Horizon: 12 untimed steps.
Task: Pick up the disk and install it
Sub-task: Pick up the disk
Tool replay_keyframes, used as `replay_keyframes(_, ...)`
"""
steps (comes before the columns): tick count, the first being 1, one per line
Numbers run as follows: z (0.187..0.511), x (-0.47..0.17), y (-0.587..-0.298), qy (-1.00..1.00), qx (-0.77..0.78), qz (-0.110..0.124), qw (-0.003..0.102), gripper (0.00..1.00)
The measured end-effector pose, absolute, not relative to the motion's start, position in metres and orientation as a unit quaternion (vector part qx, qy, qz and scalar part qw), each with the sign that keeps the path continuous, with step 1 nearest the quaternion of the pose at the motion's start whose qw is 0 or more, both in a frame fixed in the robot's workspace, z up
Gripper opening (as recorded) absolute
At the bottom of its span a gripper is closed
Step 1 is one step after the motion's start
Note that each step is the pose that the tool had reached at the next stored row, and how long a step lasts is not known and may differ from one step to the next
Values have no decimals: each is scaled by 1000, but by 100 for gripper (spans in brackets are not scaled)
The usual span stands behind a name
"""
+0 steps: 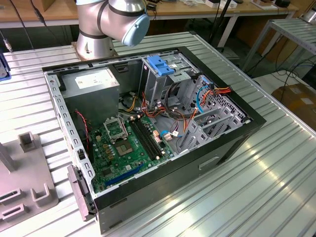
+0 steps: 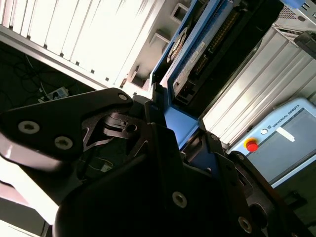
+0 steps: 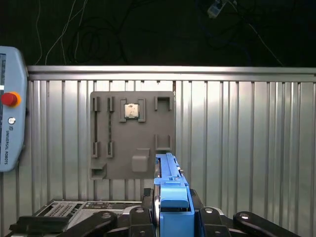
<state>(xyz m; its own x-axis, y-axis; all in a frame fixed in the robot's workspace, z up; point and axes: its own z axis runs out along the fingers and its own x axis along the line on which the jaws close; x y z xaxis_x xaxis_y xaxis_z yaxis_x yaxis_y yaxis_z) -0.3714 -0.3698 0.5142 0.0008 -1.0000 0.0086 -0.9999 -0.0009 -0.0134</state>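
Disk (image 3: pixel 170 173) over ribbed table (image 3: pixel 247 148) (in pincer (image 3: pixel 171 210)).

Ribbed metal table (image 1: pixel 266 163) – work surface. It carried, directly on it: an open PC case (image 1: pixel 217 158) laid on its side, approx. centre; the arm base (image 1: pixel 94 47) behind the case; a grey fixture plate (image 3: pixel 132 148); and a teach pendant (image 3: pixel 12 118) near that plate – not touching.

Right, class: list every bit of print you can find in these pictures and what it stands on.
pendant: a brand mark only, left unquoted.
disk label: print too blurred to read.
power supply sticker: too small to read.
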Motion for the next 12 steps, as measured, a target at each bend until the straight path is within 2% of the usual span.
replay_keyframes(4, 514, -340, -370, 707, -707, -8, 2, 37)
replay_keyframes(12, 514, -329, -371, 707, -707, -8, 2, 37)
